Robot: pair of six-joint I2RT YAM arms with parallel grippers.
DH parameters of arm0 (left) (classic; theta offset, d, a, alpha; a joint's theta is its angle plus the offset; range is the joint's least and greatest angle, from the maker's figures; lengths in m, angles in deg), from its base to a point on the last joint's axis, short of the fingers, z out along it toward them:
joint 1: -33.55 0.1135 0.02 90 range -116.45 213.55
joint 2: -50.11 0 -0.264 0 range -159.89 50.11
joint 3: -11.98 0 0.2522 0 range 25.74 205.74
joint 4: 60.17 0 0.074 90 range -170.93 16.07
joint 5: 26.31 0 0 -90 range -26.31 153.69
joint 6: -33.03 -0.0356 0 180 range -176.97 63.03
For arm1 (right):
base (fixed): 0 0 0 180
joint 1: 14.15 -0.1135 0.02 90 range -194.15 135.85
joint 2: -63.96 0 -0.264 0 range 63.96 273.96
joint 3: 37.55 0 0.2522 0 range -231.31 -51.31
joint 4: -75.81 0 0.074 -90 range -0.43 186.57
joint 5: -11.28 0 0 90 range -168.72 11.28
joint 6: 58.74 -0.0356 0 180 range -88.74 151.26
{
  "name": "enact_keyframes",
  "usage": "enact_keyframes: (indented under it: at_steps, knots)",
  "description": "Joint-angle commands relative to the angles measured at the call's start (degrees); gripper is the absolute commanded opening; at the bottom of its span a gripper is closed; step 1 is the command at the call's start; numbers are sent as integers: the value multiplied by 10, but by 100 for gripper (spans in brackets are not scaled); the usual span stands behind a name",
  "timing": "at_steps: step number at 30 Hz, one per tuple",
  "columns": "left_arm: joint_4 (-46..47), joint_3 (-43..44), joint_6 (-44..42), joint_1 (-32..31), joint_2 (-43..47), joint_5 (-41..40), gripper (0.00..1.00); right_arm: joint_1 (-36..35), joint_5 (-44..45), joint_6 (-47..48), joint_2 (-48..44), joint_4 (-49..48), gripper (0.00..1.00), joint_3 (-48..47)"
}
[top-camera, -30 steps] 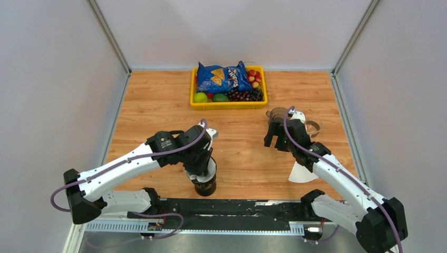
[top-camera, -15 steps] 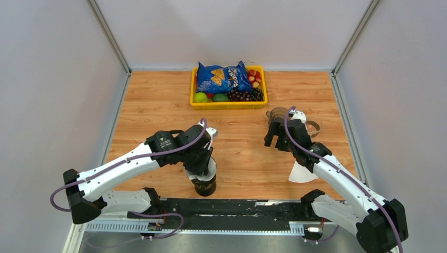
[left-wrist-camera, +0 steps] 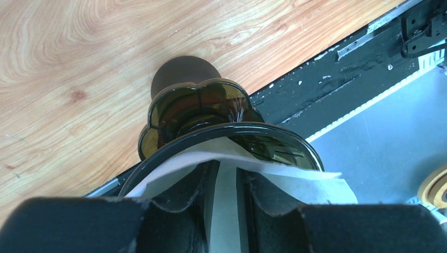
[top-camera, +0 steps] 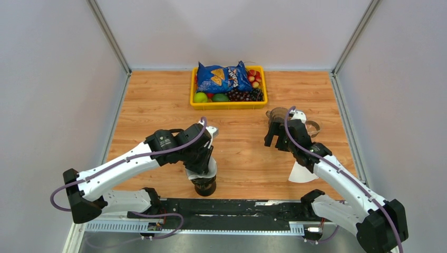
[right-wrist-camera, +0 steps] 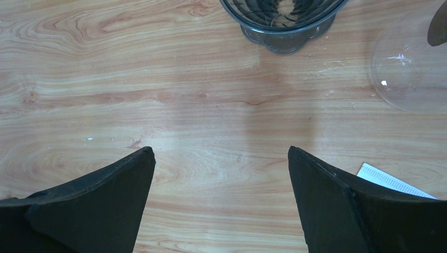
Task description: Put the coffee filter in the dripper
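A dark glass dripper [top-camera: 205, 185] stands at the table's near edge. My left gripper [top-camera: 203, 166] is right above it, part open, its fingers in the white coffee filter [left-wrist-camera: 300, 182]. In the left wrist view the filter sits inside the dripper's rim [left-wrist-camera: 174, 145], its edge sticking out to the right, with my left gripper [left-wrist-camera: 226, 171] part open in it. My right gripper [top-camera: 274, 138] is open and empty over bare wood, also seen in the right wrist view [right-wrist-camera: 221, 153].
A second dripper [top-camera: 275, 113] and a clear glass vessel [top-camera: 313, 126] stand just beyond the right gripper. A spare white filter [top-camera: 302, 173] lies by the right arm. A yellow basket [top-camera: 227, 104] with a chip bag and fruit stands at the back.
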Motion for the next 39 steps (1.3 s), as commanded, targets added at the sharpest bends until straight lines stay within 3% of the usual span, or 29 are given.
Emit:
enact_keyframes:
  at_steps: [1,30,34,39]
  knots:
    - [-5,29,2,-5,6,-1,29,4,9,3,-12,-25,100,5]
    - [-36,101,0,-10,33,-25,32,4,3,6,-17,-24,100,5]
    - [-35,133,-6,-10,32,-52,41,4,3,7,-19,-24,100,3]
    - [-14,171,-16,-10,26,-78,60,4,3,8,-27,-24,100,4]
